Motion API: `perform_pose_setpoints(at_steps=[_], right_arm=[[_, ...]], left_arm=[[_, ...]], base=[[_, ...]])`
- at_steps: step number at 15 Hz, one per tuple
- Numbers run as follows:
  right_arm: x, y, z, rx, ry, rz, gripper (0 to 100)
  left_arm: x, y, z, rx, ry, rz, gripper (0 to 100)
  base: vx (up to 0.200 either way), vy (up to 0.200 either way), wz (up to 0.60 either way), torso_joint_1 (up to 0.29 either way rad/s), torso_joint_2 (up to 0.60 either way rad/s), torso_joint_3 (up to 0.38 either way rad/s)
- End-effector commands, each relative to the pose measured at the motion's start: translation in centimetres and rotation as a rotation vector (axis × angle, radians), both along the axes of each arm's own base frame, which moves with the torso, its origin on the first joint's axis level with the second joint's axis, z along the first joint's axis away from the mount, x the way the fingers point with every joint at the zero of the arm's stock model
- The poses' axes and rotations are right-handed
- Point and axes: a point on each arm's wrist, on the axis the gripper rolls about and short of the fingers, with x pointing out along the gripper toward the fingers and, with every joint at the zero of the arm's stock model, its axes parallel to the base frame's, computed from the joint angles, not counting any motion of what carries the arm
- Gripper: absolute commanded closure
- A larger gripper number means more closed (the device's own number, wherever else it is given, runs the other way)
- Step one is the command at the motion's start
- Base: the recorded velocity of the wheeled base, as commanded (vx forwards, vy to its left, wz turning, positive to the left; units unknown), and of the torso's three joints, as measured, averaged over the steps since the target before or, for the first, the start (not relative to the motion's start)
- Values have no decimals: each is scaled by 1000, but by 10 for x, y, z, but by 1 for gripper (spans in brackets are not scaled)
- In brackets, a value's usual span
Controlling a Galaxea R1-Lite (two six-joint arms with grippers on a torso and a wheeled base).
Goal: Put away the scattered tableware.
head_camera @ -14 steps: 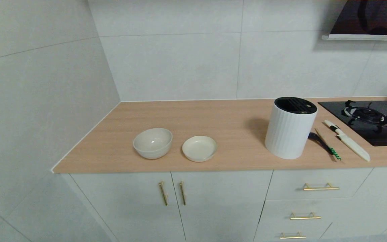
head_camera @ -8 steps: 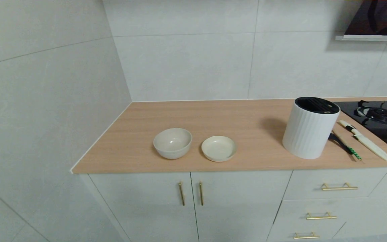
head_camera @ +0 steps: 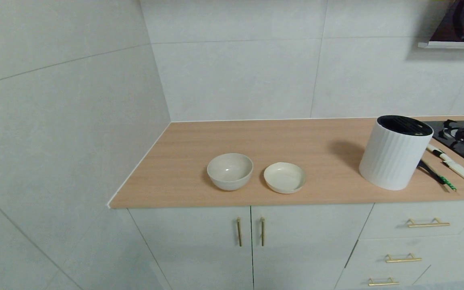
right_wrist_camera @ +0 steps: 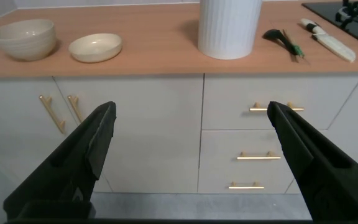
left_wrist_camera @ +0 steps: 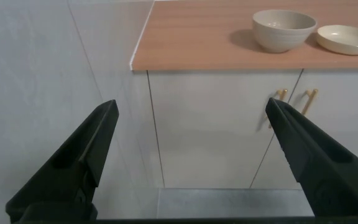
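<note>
A cream bowl point(head_camera: 230, 171) and a shallow cream dish point(head_camera: 284, 177) sit side by side near the wooden counter's point(head_camera: 280, 141) front edge. A white ribbed utensil holder point(head_camera: 395, 152) with a black slotted top stands to their right. Beside it lie a black spoon point(head_camera: 429, 169), green-tipped chopsticks point(head_camera: 444, 181) and a white knife point(head_camera: 457, 172). My left gripper point(left_wrist_camera: 191, 155) is open, low in front of the cabinets, with the bowl point(left_wrist_camera: 284, 28) and dish point(left_wrist_camera: 348, 38) up ahead. My right gripper point(right_wrist_camera: 194, 155) is open too, below counter level, facing the holder point(right_wrist_camera: 227, 26), bowl point(right_wrist_camera: 23, 38) and dish point(right_wrist_camera: 96, 46).
A black gas hob point(head_camera: 463, 139) occupies the counter's right end. Tiled walls close off the left side and back. Below the counter are two cabinet doors with gold handles point(head_camera: 250, 231) and drawers point(head_camera: 427, 222) to the right.
The head camera has moved left, so everything slid right in its picture. Nothing on the counter moved.
</note>
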Motion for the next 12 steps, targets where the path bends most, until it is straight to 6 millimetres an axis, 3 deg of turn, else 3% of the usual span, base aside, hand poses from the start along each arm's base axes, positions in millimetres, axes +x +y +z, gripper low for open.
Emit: perform_pose_setpoints(at_steps=[1, 12], right_arm=[[0, 0, 0, 0, 1, 0, 0], [0, 0, 0, 0, 1, 0, 0]], left_arm=[[0, 0, 0, -2, 0, -1, 0], [0, 0, 0, -2, 0, -1, 0]], base=[[0, 0, 0, 0, 0, 0], [0, 0, 0, 0, 0, 0]])
